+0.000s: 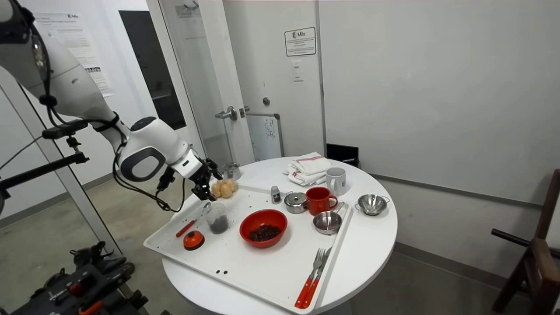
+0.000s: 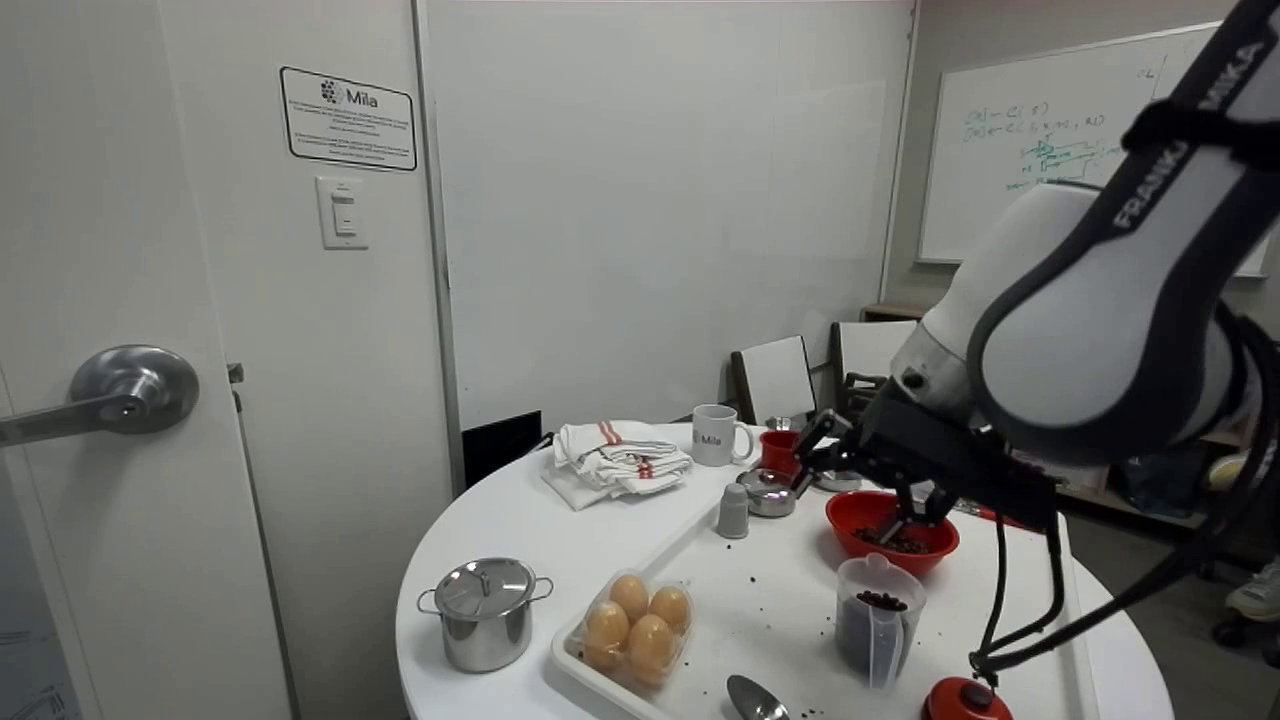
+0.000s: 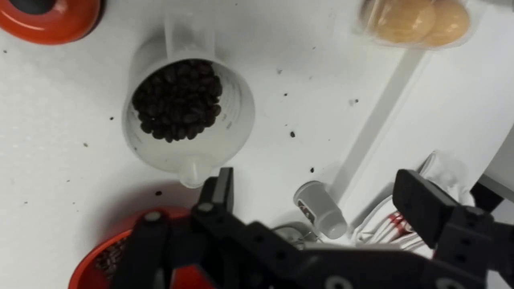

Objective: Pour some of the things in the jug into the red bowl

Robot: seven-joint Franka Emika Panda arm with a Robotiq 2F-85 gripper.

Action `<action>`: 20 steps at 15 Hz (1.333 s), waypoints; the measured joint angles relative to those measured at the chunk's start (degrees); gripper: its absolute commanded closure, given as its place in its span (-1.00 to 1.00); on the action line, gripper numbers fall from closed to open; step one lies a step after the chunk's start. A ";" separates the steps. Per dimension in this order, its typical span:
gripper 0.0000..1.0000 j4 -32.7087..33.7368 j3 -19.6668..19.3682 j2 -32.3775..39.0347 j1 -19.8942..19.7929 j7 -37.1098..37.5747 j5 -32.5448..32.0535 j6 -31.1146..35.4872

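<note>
The jug [image 1: 217, 220] is a clear, cup-sized vessel standing upright on the white tray, partly filled with dark beans. In an exterior view the jug [image 2: 862, 630] shows its handle turned toward the camera. In the wrist view the jug [image 3: 237, 108] has its spout toward the red bowl [image 3: 82, 263] and its handle away. The bowl [image 1: 276, 239] holds some dark beans and also shows in an exterior view [image 2: 848, 520]. My gripper [image 1: 214, 183] is open and empty above the tray, apart from the jug. Its fingers show in the wrist view [image 3: 315, 180], where they partly hide the bowl.
An orange-red domed item [image 1: 193, 240] and a spoon [image 2: 752, 697] lie close to the jug. An egg pack [image 2: 638, 630], a grey shaker [image 3: 320, 208], a steel pot [image 2: 487, 625], a red mug [image 1: 319, 202] and cutlery [image 1: 313, 280] stand or lie around. Loose beans dot the tray.
</note>
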 measured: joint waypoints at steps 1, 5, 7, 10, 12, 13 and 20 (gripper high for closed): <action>-1.00 0.52 -1.63 2.15 2.05 0.73 0.20 0.02; -1.00 0.64 -0.61 1.62 0.86 0.64 0.15 0.07; -1.00 0.59 -0.58 1.15 0.53 0.60 0.14 0.07; -1.00 0.03 -1.49 1.02 1.11 0.66 0.20 -0.18; -1.00 -1.89 -4.16 -0.49 2.94 0.88 0.77 -0.61; -1.00 -3.19 -5.65 -1.93 4.00 0.99 1.19 -0.93; -1.00 -10.74 -10.54 -14.19 8.03 1.06 2.32 -3.42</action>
